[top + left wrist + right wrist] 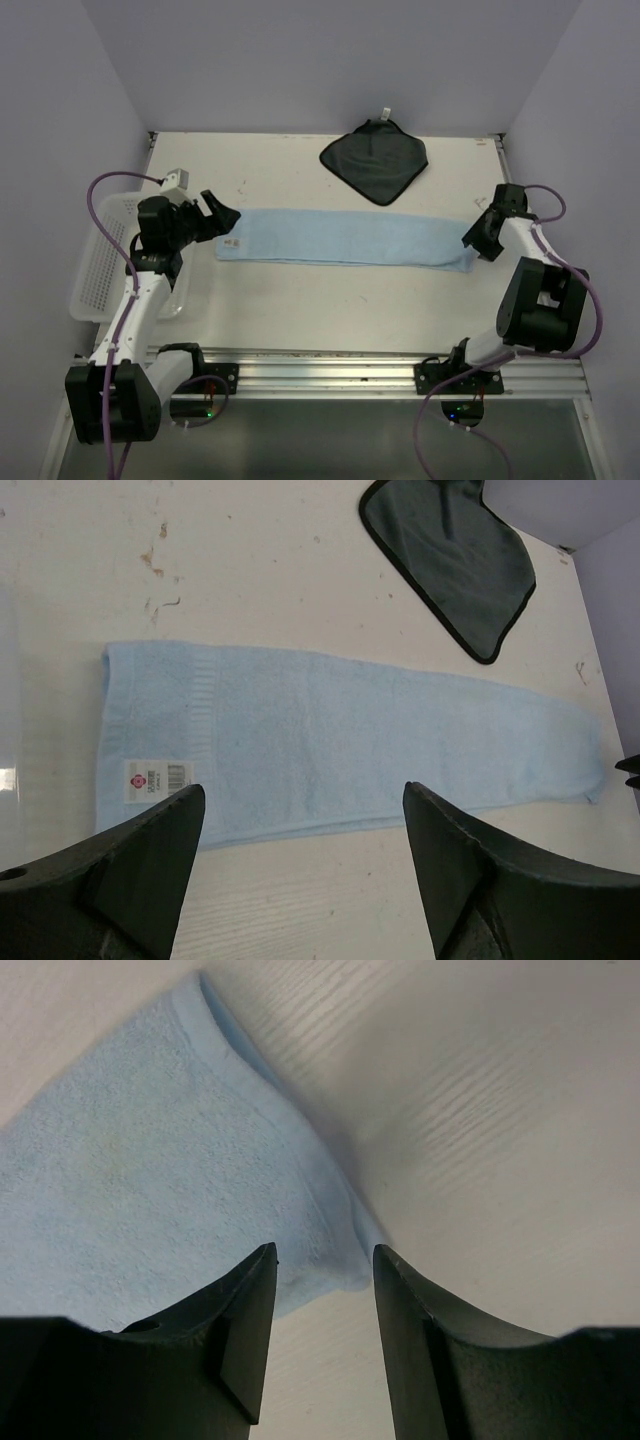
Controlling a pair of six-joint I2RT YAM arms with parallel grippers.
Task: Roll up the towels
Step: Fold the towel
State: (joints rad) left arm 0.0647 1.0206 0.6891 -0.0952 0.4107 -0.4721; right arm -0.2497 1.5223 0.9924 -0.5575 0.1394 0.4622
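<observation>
The light blue towel (345, 238) lies flat in a long folded strip across the middle of the table; it also shows in the left wrist view (340, 740) and the right wrist view (150, 1160). The dark grey towel (375, 160) lies flat behind it, with a small white tag at its far corner. My left gripper (222, 222) is open and empty at the strip's left end, above the table in its own view (300, 800). My right gripper (482, 240) is open at the strip's right end, its fingers either side of the near corner (325, 1260), which lies between them.
A white mesh basket (100, 255) sits at the table's left edge under the left arm. Purple cables loop off both arms. Lilac walls close in the table on three sides. A metal rail runs along the near edge.
</observation>
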